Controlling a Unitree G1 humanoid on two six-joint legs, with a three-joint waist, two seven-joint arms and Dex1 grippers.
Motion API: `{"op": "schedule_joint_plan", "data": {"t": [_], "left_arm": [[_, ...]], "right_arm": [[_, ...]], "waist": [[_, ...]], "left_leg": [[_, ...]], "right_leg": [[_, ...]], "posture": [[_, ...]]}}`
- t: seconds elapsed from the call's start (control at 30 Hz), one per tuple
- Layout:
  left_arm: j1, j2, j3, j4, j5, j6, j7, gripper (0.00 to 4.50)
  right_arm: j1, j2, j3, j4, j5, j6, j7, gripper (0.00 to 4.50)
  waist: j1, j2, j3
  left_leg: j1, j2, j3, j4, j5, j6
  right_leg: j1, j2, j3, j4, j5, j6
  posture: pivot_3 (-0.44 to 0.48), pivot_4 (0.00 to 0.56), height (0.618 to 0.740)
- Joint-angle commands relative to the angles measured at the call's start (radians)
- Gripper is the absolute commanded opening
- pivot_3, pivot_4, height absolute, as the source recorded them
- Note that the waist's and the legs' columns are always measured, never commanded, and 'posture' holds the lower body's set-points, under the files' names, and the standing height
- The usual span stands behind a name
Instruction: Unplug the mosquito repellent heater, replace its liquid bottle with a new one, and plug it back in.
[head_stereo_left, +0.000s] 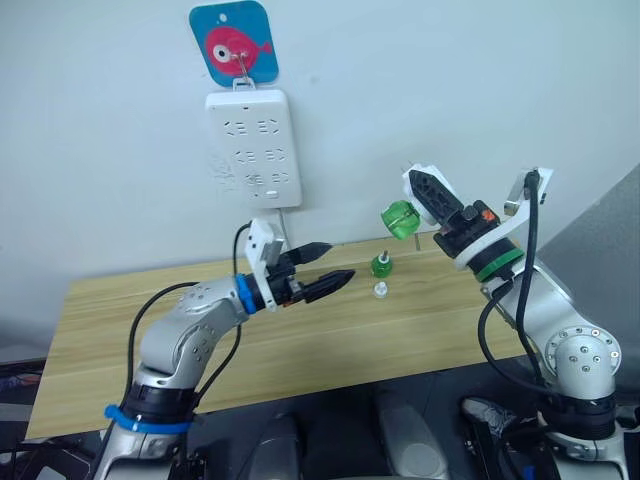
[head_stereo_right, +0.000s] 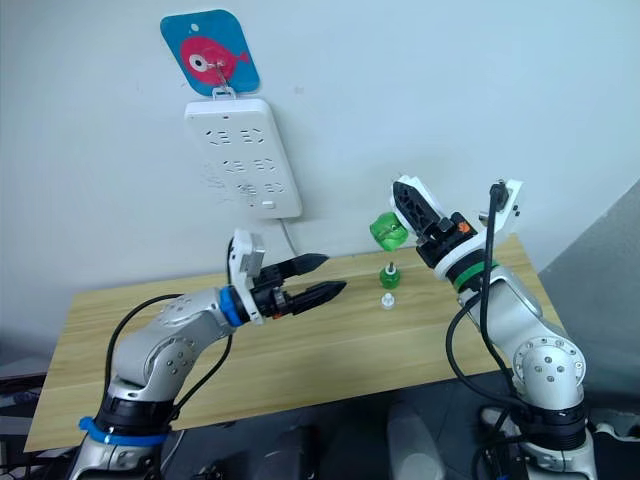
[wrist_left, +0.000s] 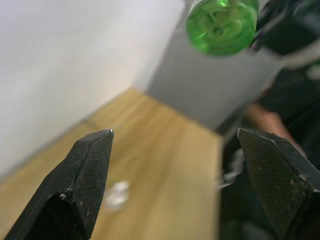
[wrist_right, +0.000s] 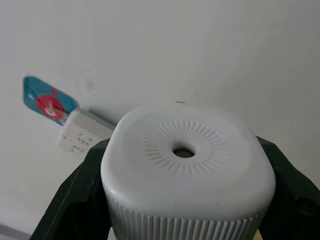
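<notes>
Right gripper (wrist_right: 185, 200) is clenched on the mosquito repellent heater (wrist_right: 187, 170); I see both black fingers pressed against its white sides, vent hole facing the wrist camera. In the head view the heater (head_stereo_left: 424, 186) is held up in the air at about 2 o'clock from frame centre, above the far right part of the wooden table (head_stereo_left: 300, 350), unplugged from the wall. A green liquid bottle (head_stereo_left: 401, 220) hangs from the heater's lower end, tilted toward the left arm.

Left gripper (head_stereo_left: 325, 267) is released, fingers spread with nothing between them, hovering over the table at about 8 o'clock from the green bottle and well apart from it.

On the table, just below the held bottle: a second small green bottle (head_stereo_left: 381, 265) standing upright, and a small clear cap (head_stereo_left: 380, 290) just beside it at 6 o'clock.

White power strip (head_stereo_left: 253, 148) hangs on the wall at 11 o'clock, under a blue fish hook plate (head_stereo_left: 233, 42).
</notes>
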Motion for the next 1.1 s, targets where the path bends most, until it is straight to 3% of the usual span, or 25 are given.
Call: {"op": "schedule_joint_plan", "data": {"t": [0.03,0.2,0.37,0.7,0.77,1.1], "left_arm": [[0.097,0.055,0.065,-0.048,0.08,-0.139,-0.025,4.22],[0.174,0.076,0.191,-0.03,0.099,-0.198,0.044,4.22],[0.145,0.096,0.269,0.01,0.099,-0.213,0.073,4.22],[-0.033,0.154,0.295,0.101,0.027,-0.099,0.043,4.22],[-0.084,0.151,0.283,0.135,0.044,-0.108,0.043,3.83],[-0.248,0.126,0.257,0.292,0.103,-0.152,0.061,3.82]], "right_arm": [[-0.028,-0.062,0.028,-0.08,-0.126,0.039,0.058,3.09],[-0.039,-0.106,0.055,-0.137,-0.226,0.072,0.101,3.09],[-0.064,-0.147,0.062,-0.191,-0.265,0.115,0.145,3.09],[-0.132,-0.22,0.072,-0.266,-0.234,0.205,0.214,3.09],[-0.137,-0.216,0.078,-0.27,-0.235,0.214,0.214,3.09],[-0.14,-0.224,0.096,-0.293,-0.249,0.254,0.232,3.09]], "waist": [[0.0,0.0,0.0],[0.011,0.0,0.0],[0.037,0.0,-0.002],[0.05,-0.002,-0.008],[0.049,-0.002,-0.009],[0.045,-0.002,-0.009]], "left_leg": [[0.0,0.0,0.0,0.0,0.0,0.0],[0.0,0.0,0.0,0.0,0.0,0.0],[0.0,0.0,0.0,0.001,0.0,0.0],[0.0,0.0,-0.001,0.001,0.0,0.0],[0.0,0.0,-0.001,0.001,0.0,0.0],[-0.001,0.0,-0.001,0.001,0.0,0.0]], "right_leg": [[0.0,0.0,0.0,0.0,0.0,0.0],[0.0,0.0,0.0,0.0,0.0,0.0],[0.0,0.0,0.0,0.0,0.0,0.0],[0.0,0.0,-0.002,0.0,0.0,0.0],[0.0,0.0,-0.002,0.0,0.0,0.0],[0.0,0.0,-0.002,0.0,0.0,0.0]], "posture": [[-0.234,0.186,0.734],[-0.215,0.184,0.734],[-0.194,0.178,0.734],[-0.204,0.177,0.734],[-0.209,0.178,0.734],[-0.231,0.184,0.734]]}}
